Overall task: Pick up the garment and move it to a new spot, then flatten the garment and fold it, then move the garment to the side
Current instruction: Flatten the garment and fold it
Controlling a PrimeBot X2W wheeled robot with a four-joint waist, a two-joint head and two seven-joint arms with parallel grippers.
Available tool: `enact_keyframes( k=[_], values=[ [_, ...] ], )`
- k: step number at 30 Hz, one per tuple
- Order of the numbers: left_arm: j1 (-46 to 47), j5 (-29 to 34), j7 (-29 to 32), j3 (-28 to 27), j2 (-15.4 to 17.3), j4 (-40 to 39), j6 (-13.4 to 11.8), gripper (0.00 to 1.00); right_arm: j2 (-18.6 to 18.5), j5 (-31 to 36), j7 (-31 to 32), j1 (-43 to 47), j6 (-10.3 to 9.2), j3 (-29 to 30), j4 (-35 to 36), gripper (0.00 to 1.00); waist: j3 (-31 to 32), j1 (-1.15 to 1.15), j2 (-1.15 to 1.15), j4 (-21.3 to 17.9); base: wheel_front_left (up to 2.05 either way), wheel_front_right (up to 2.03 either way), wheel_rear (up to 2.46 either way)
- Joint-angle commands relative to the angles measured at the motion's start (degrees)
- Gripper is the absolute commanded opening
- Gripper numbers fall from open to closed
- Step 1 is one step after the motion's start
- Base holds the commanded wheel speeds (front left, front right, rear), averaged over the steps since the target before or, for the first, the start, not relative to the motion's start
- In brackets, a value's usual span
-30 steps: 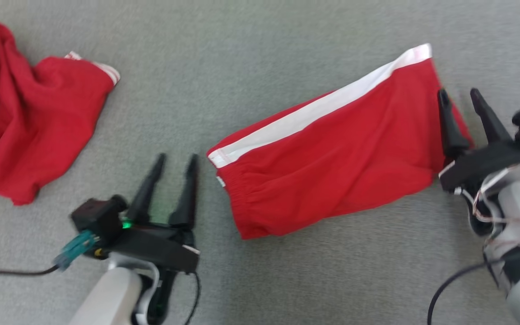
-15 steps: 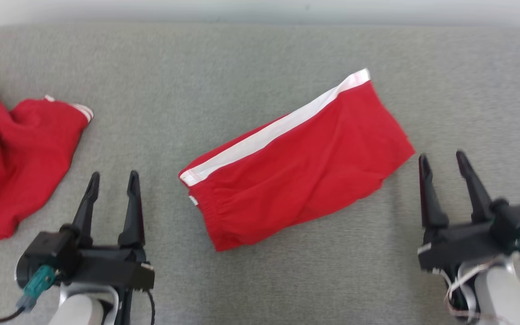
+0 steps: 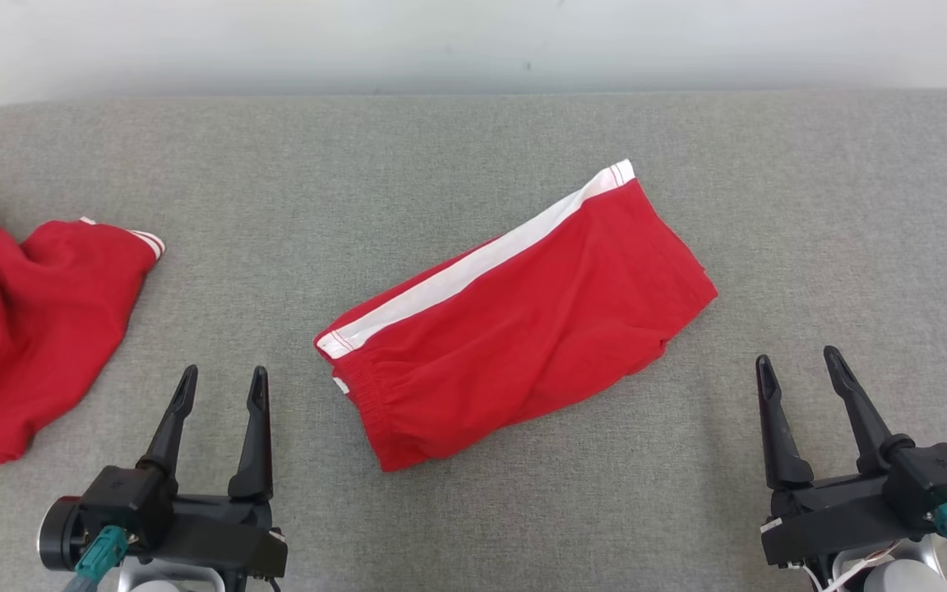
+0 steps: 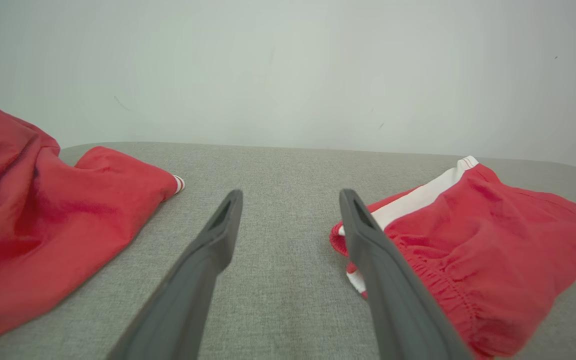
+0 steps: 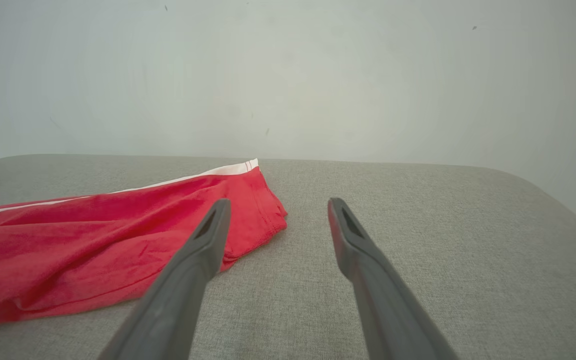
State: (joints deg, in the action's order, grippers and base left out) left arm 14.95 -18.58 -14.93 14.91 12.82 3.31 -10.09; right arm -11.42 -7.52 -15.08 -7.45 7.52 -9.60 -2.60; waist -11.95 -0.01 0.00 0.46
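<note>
A: Head view, quick. Where's the garment [image 3: 515, 321]?
B: Mid grey pad [image 3: 457, 148]. Red shorts folded in half, lying flat on a slant, white stripe [image 3: 473, 267] along the far edge. Second red cloth [image 3: 30, 329] is crumpled at the left edge, well apart.
A: Claws?
B: Left gripper [image 3: 223, 374] low left, right gripper [image 3: 796, 358] low right. Both are spread wide with nothing in them, neither touching the garment.
A: Step?
B: My read: fold done, side move left to do.
A: Left wrist view?
B: Fingers parted over bare pad. Elastic waistband [image 4: 448, 290] sits just beside the right-hand finger, a little ahead. Crumpled cloth is off to the other side.
A: Right wrist view?
B: Fingers parted here too. Leg hem [image 5: 263, 210] is near the left-hand fingertip, pale wall [image 5: 288, 75] behind.
A: So how to do it well?
B: Pinch both short ends at once, left on the waistband, right on the hem. Go low so one finger slides under every layer, otherwise the top layer peels and the fold opens. Lift level, both arms together, light tension, no dragging on the pad. Set it on the open right side, clear of the crumpled cloth.
</note>
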Motion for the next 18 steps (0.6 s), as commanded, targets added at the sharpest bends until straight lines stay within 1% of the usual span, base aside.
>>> enact_keyframes(
  k=[1,13,15,18],
  values=[
    [-0.82,0.39,-0.2,-0.34,0.02,0.32,0.38,1.0,-0.07,0.07,0.11,0.55,-0.06,0.16,0.2,1.0,0.03,0.01,0.0,0.16,0.0,0.0,0.0],
    [0.53,3.11,-0.21,-0.69,-1.7,1.68,1.97,1.0,-0.08,-0.46,1.11,-0.21,-0.06,1.19,0.62,1.0,-0.38,0.01,0.0,1.43,0.0,0.0,0.0],
    [1.02,3.91,-0.22,-0.6,-1.81,1.7,1.8,1.0,-0.45,-0.86,1.31,-0.8,-0.06,1.69,0.38,1.0,-0.62,0.01,0.0,1.99,0.0,0.0,0.0],
    [1.65,4.63,-0.22,-0.32,-2.21,1.68,2.25,1.0,-1.19,-1.32,2.01,-1.97,-0.06,2.33,-1.12,1.0,-1.21,0.01,0.0,3.2,0.0,0.0,0.0]
  ],
)
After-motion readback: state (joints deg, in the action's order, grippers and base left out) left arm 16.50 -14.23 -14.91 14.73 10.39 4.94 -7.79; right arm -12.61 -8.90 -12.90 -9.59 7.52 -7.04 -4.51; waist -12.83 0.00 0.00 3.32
